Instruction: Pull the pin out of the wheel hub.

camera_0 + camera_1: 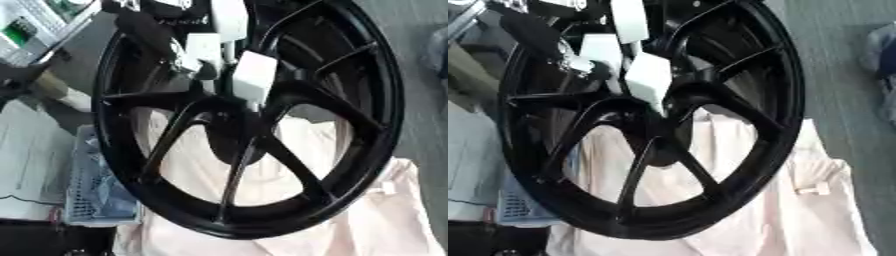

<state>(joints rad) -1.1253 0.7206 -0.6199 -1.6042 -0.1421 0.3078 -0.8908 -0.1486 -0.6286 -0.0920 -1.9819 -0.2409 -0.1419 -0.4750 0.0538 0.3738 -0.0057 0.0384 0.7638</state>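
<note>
A big black spoked wheel [359,150] lies flat and fills both views. Its hub [234,120] sits at the centre, where the spokes meet. My left hand [254,75], black, comes down from the upper left and rests against the hub's upper side. One white block on a peg stands right on the hub. The hand and the dark hub hide the pin, so I cannot make it out or tell whether the fingers hold anything. My right hand shows in neither view.
A pale pink cloth [385,215] lies under and behind the wheel. A blue-and-white mesh basket [92,195] stands at the lower left beside a white surface [31,150]. Grey floor [420,100] runs along the right.
</note>
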